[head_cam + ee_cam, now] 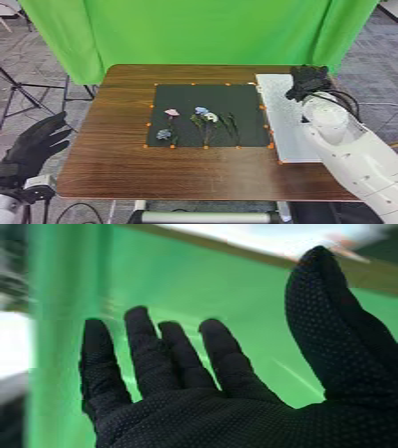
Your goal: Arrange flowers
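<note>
My right hand (308,81) is over the far end of the white board at the table's right side; in the right wrist view the same hand (191,416) is open, with nothing in it. My left hand (31,147) stands open off the table's left edge. On the black mat (182,92) lie a pink flower (171,112), a blue flower (202,110), a white flower (210,117) and a grey-blue flower (163,134). Green stems (233,127) lie at the mat's right part.
The long white board (289,135) lies right of the mat on the brown table (195,175). Small orange marks line the mat's edges. A green backdrop (213,32) stands behind the table.
</note>
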Available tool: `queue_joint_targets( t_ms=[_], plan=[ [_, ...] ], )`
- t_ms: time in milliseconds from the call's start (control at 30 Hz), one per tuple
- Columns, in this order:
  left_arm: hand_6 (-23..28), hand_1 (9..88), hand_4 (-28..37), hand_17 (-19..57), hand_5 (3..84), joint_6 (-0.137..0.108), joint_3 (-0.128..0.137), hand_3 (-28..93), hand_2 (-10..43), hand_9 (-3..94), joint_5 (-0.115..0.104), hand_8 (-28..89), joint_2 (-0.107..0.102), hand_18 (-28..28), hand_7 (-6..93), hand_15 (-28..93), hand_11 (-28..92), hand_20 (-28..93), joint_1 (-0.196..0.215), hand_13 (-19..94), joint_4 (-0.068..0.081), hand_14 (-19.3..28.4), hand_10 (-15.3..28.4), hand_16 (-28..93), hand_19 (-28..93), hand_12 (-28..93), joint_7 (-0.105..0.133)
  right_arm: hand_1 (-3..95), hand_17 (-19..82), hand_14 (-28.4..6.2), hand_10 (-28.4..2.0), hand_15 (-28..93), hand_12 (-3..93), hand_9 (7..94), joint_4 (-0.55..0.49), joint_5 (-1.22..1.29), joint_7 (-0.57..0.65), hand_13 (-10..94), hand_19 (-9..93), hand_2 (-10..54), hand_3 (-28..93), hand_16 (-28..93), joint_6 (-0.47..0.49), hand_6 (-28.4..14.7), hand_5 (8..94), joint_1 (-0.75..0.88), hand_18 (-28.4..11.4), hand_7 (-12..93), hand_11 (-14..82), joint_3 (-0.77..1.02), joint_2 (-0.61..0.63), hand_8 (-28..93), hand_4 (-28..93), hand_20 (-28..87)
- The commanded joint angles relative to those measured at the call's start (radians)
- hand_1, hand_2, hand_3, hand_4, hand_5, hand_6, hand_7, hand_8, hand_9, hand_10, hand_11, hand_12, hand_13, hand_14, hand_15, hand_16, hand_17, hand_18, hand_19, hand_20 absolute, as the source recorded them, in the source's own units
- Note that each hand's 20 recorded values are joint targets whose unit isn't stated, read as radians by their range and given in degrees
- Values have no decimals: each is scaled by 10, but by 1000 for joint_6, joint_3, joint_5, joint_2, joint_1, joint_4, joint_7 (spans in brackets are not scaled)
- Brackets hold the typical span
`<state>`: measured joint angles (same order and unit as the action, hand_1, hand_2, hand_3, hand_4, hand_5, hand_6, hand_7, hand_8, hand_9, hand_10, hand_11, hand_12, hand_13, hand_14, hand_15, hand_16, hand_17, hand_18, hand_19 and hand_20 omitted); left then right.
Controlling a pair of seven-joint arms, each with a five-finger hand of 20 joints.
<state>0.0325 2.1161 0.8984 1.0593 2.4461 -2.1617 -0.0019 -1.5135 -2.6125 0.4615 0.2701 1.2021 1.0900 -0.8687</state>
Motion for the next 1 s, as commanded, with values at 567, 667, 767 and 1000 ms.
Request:
queue_joint_targets(
  t_ms=[567, 667, 767, 1000],
  plan=[
    [5, 231, -283, -92, 236, 3, 4, 707, -35, 178, 2, -110, -3, 190, 225, 231, 157, 66, -1, 150, -1, 116, 88, 33, 399, 183, -2, 323, 144, -43, -82, 315, 188, 535, 208, -84, -45, 596, 568, -95, 896, 215, -123, 3, 402, 40, -152, 377, 229, 49, 20, -190, -283, 271],
    [5, 231, -283, -92, 236, 3, 5, 707, -35, 178, 1, -109, -3, 190, 224, 230, 158, 66, 2, 150, -1, 116, 88, 33, 400, 183, -2, 333, 168, -36, -78, 320, 184, 567, 232, -80, -51, 624, 592, -95, 890, 210, -169, 11, 428, 44, -142, 379, 233, 41, 21, -197, -283, 282],
    [5, 230, -283, -92, 235, 2, 5, 707, -35, 178, 0, -108, -4, 190, 224, 231, 158, 65, 1, 150, -1, 116, 88, 33, 399, 182, -3, 384, 199, -3, -69, 324, 232, 644, 250, -95, -52, 697, 620, -95, 853, 294, -282, 27, 485, 60, -137, 430, 253, 38, 25, -170, -282, 302],
    [8, 230, -283, -92, 235, 5, 11, 708, -34, 179, -2, -107, -6, 190, 222, 231, 158, 66, 2, 150, 0, 117, 88, 33, 399, 181, -3, 481, 289, 10, -43, 482, 512, 843, 145, -64, -90, 821, 695, -95, 875, 376, -379, 35, 638, 88, -144, 585, 222, 31, 48, 18, -274, 369]
  ],
)
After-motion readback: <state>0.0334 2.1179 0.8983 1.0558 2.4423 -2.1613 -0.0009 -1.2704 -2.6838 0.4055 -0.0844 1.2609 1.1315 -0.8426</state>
